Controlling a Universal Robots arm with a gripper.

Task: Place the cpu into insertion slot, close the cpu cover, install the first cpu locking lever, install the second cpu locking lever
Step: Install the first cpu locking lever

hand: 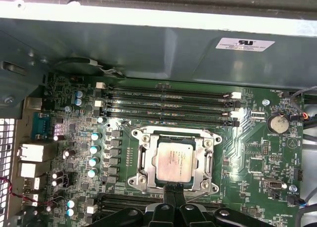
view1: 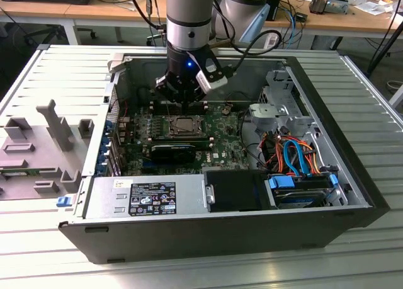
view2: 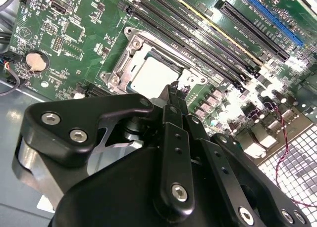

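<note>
Cpu (hand: 173,160) lies seated in the insertion slot (hand: 141,180) on the green motherboard (hand: 252,158). Its top print is too fine to read, and the cpu cover (hand: 199,158) lies flat around it. From the exterior view's left come grey holders (view1: 53,122) on the ribbed bench (view1: 25,75), then the open computer case (view1: 189,238) with a black printed label (view1: 152,198). Next is the pincer (view1: 186,100) at the slot's edge, fingers drawn together with nothing between them, then orange and blue cables (view1: 293,157). A white sticker (hand: 244,43) marks the case wall.
</note>
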